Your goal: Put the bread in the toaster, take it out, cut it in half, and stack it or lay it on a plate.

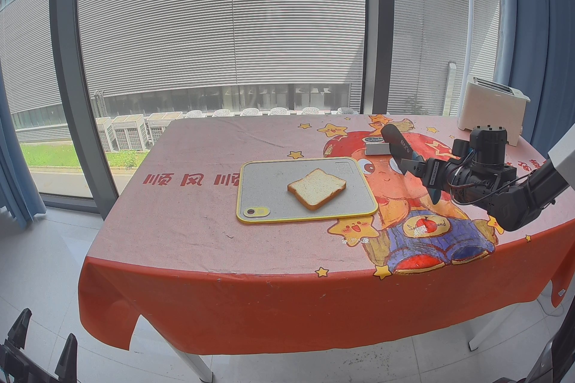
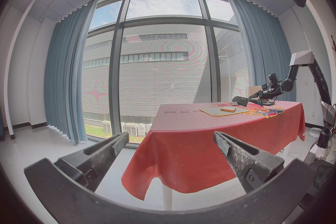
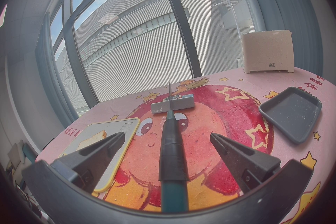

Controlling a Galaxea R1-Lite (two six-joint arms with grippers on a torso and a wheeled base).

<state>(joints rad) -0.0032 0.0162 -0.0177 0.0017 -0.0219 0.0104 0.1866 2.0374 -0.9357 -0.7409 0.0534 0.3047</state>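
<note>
The bread slice [image 1: 316, 188] is lying flat near the middle of the yellow-rimmed cutting board [image 1: 269, 187]; whether it is already toasted is hard to judge from here. It is likely going to handle as light, soft and crumbly, so it is calling for a gentle pinch at a crust edge. The knife [image 3: 171, 161] is sitting just off the board's right side, with its blade standing in a small grey knife holder [image 3: 182, 103]. Its stiff handle is the place to grip. The right gripper [image 3: 166, 135] is hanging there with its fingers spread wide on either side of that handle, not touching it, and the bread is lying well to its left. The left gripper [image 2: 170, 134] is hanging spread apart, well away from the board and higher than it.
</note>
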